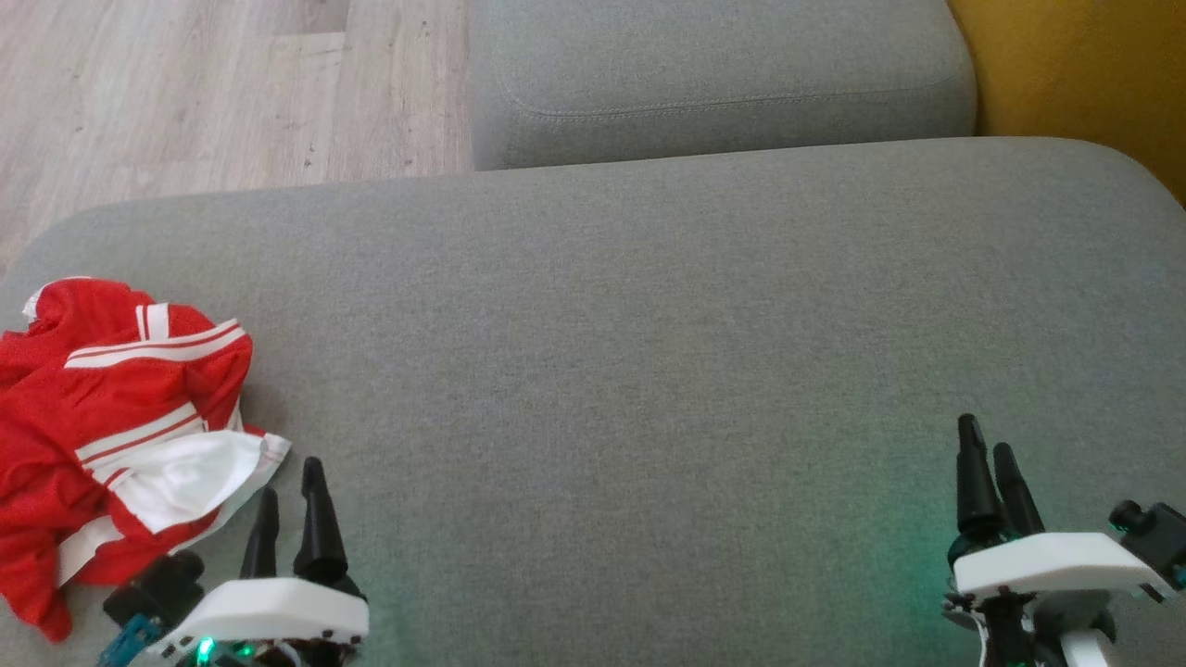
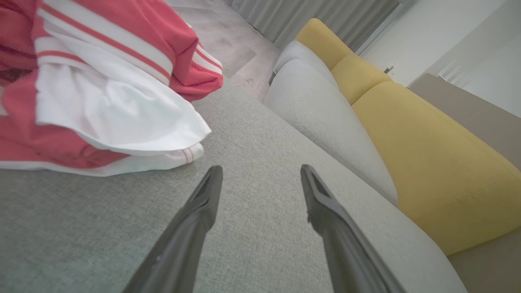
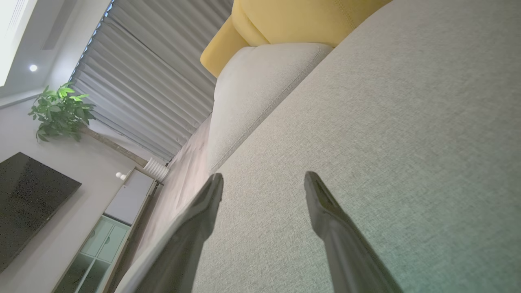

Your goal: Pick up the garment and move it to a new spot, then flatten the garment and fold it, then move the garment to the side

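The garment [image 1: 111, 417] is a crumpled red piece with white stripes and a white lining, lying at the left end of the grey sofa seat [image 1: 649, 352]. My left gripper [image 1: 292, 477] hovers just right of the garment's white flap, open, with nothing between its fingers. In the left wrist view the garment [image 2: 101, 81] fills the upper left, a little beyond the open left gripper [image 2: 260, 171]. My right gripper [image 1: 987, 435] stands open at the lower right over bare seat. The right wrist view has the right gripper [image 3: 264, 179] open above grey fabric.
A second grey cushion [image 1: 723, 74] lies beyond the seat, with a yellow backrest [image 1: 1075, 65] at the far right. Wooden floor [image 1: 204, 93] shows at the upper left past the seat's edge. The seat's left edge runs beside the garment.
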You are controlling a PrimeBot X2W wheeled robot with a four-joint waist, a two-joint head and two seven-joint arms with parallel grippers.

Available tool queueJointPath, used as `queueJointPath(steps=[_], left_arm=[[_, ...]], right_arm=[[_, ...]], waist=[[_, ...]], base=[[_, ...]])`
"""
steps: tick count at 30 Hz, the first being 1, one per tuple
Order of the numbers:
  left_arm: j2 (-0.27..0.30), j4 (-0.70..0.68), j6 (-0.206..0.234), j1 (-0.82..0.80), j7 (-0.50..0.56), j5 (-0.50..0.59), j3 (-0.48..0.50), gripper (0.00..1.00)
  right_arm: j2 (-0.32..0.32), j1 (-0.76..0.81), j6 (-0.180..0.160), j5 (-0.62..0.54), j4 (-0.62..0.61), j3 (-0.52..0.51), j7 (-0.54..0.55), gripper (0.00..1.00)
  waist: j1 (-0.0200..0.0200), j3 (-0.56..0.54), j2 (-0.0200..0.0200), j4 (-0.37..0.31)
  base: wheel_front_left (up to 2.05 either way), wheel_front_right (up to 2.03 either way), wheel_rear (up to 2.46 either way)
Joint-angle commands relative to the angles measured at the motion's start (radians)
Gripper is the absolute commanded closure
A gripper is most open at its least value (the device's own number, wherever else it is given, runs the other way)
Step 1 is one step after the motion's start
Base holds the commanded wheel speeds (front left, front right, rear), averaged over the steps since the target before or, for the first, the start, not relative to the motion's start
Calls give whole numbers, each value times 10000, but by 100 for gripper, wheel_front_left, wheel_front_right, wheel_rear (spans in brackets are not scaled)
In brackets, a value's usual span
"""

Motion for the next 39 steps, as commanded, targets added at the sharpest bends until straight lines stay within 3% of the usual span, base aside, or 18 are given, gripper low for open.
queueJointPath(steps=[1,39], left_arm=[[217,-396,89,-392,-140,375,119,0],[539,-86,849,-364,-1126,4432,-428,0]], right_arm=[[-59,-598,44,-371,-411,213,-131,0],[-80,-613,69,-5279,-698,833,-639,0]], waist=[[-1,-1,0,-7],[-1,-145,0,-75]], base=[[0,0,0],[0,0,0]])
